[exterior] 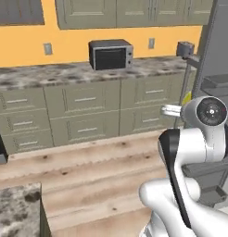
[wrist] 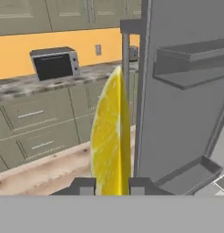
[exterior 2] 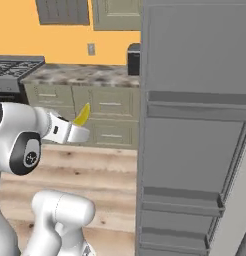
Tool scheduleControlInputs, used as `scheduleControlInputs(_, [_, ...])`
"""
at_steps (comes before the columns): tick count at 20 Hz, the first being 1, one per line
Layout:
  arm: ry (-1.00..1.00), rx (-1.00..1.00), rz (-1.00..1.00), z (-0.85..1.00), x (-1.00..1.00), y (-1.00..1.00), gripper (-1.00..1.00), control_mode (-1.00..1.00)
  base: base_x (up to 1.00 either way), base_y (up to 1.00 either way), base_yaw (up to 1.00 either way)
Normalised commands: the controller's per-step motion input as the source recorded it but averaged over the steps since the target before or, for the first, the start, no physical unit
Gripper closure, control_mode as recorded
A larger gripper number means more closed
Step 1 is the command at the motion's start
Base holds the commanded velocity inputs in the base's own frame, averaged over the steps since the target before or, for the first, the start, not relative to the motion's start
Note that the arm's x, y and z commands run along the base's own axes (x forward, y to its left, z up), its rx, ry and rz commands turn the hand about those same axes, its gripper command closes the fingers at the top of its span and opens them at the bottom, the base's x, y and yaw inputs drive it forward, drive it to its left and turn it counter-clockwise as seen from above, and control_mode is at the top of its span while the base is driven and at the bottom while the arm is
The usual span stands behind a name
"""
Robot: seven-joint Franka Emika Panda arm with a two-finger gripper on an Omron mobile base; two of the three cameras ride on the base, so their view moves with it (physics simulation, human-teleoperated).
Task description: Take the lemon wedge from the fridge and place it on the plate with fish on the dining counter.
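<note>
The lemon wedge (wrist: 110, 136) sits pinched between the closed fingers (wrist: 84, 186), out of the fridge (exterior 2: 195, 125) beside its open door. The hold is at the wedge's base only — a sharp swing toward the dining counter (exterior: 16, 208) could slip it loose. The arm is folded, wrist level, pointing toward the wall cabinets.

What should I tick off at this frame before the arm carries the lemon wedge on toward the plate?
1. Lemon wedge between the gripper fingertips: ok, it stands upright between them.
2. Wedge out of the fridge: ok, it is held over the floor beside the open door.
3. Fridge door shut: not ok, the door shelves face the room.
4. Grip firmness: cannot tell.
5. Blue plate with fish located: cannot tell.
6. Dining counter nearby: ok, a stone corner lies at lower left in the left base view.
</note>
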Motion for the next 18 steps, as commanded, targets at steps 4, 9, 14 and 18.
scheduleControlInputs(4, [0.0, 0.0, 0.0, 0.0, 0.0, 0.0, 1.0, 1.0, -0.16, 0.0, 0.88])
scheduleControlInputs(9, [0.0, 0.0, 0.0, 0.0, 0.0, 0.0, 1.0, 1.0, -0.04, 0.0, 0.93])
scheduleControlInputs(14, [0.0, 0.0, 0.0, 0.0, 0.0, 0.0, 1.0, 1.0, -0.07, 0.0, 0.91])
scheduleControlInputs(18, [0.0, 0.0, 0.0, 0.0, 0.0, 0.0, 1.0, 1.0, -0.07, 0.0, 0.93])
